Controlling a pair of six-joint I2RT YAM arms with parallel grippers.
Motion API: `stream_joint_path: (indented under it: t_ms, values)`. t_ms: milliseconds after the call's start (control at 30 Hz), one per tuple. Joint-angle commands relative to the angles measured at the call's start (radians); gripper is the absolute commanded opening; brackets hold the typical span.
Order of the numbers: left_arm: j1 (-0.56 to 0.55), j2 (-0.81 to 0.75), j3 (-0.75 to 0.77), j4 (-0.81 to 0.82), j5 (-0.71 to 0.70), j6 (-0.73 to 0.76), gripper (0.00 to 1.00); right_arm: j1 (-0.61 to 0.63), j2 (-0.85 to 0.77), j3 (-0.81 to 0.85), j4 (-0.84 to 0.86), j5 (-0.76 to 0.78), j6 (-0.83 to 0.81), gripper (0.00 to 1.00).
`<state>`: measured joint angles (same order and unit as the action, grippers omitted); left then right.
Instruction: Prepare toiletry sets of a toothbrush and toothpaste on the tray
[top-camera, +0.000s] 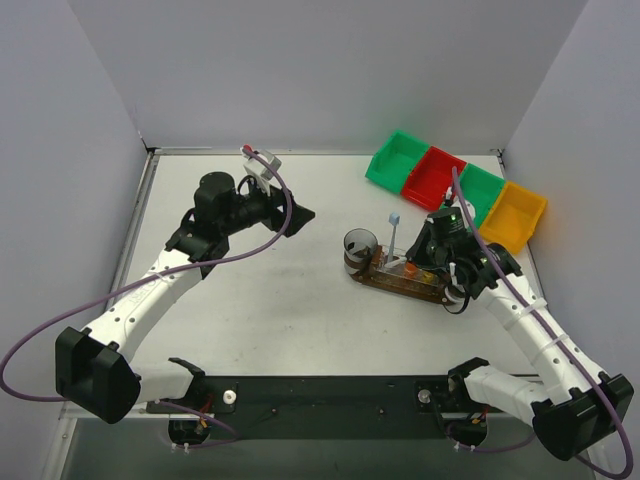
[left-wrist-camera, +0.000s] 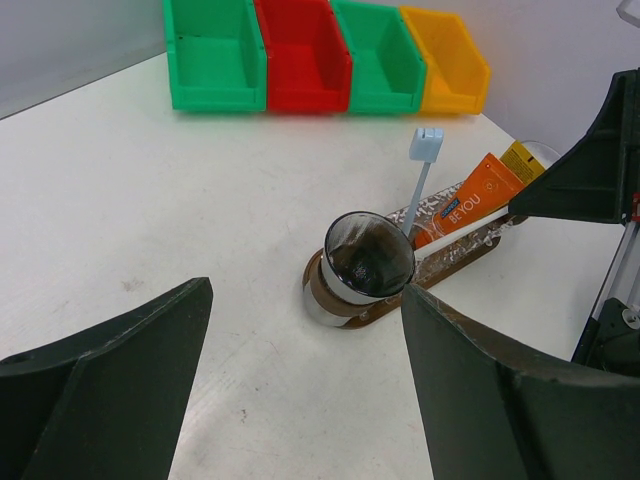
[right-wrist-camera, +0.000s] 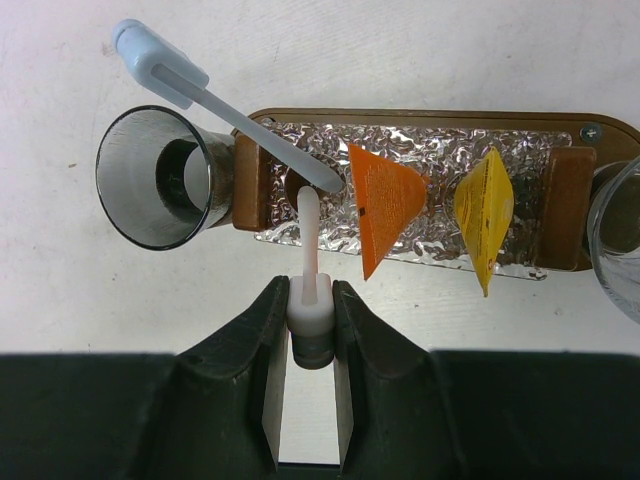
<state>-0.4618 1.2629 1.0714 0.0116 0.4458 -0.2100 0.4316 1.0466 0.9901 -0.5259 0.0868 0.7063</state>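
Seen from above, the left gripper hangs released, jaws wide, over the table left of centre, well apart from the dark wooden tray lying right of centre. The right gripper sits low over the tray's middle. A clear cup stands at the tray's left end, with a blue-headed toothbrush rising just beside it. Green, red and yellow bins line the far right corner. The left wrist camera looks between its spread fingers at the cup on the tray, with an orange tube and a yellow tube behind it. The right wrist camera shows the right gripper clenched on the head of a white toothbrush. The brush's far end reaches the tray near the blue-headed brush's foot. The orange tube and yellow tube rest on the tray's crinkled lining.
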Motion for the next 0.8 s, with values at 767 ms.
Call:
stream_joint_path:
  t_ms: [767]
  values:
    - [0.012,-0.011,-0.008,0.062,0.013,-0.017,0.87,0.009,-0.007,-0.013,-0.059,0.014,-0.007,0.22]
